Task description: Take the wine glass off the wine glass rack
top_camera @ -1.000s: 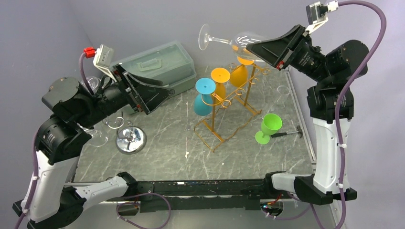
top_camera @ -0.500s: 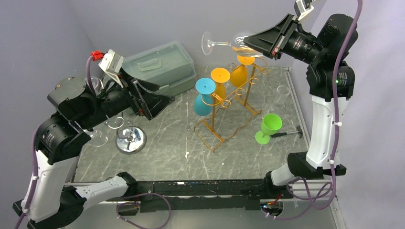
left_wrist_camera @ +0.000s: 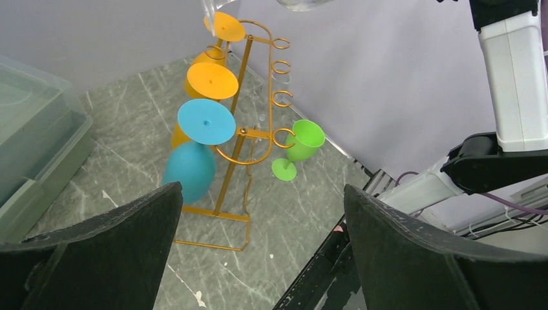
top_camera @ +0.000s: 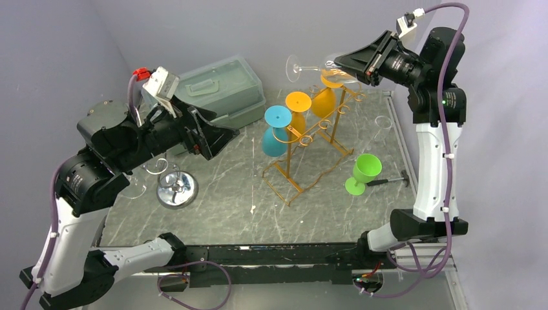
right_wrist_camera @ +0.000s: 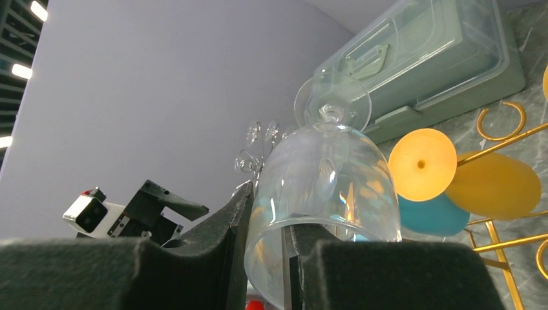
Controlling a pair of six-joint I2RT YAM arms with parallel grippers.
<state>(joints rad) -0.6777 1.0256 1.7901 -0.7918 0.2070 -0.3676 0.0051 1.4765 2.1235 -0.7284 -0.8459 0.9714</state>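
Hanging in the air clear of the thin golden-orange wire wine glass rack, the clear stemmed wine glass lies on its side above the rack's 12 o'clock end. In the top view its long axis runs almost level, with the round foot pointing to 9 o'clock and the bowl's mouth to 3 o'clock. The right gripper holds it, its fingers pinched close on the bowl's wall at the rim. From the right wrist camera the bowl extends away from them, foot farthest.

A blue plastic glass and two orange plastic glasses hang upside down on the rack. A green plastic goblet stands on the grey marbled bench at the rack's 3 o'clock. The left gripper, spread wide and holding nothing, hovers over the bench at the rack's 9 o'clock.
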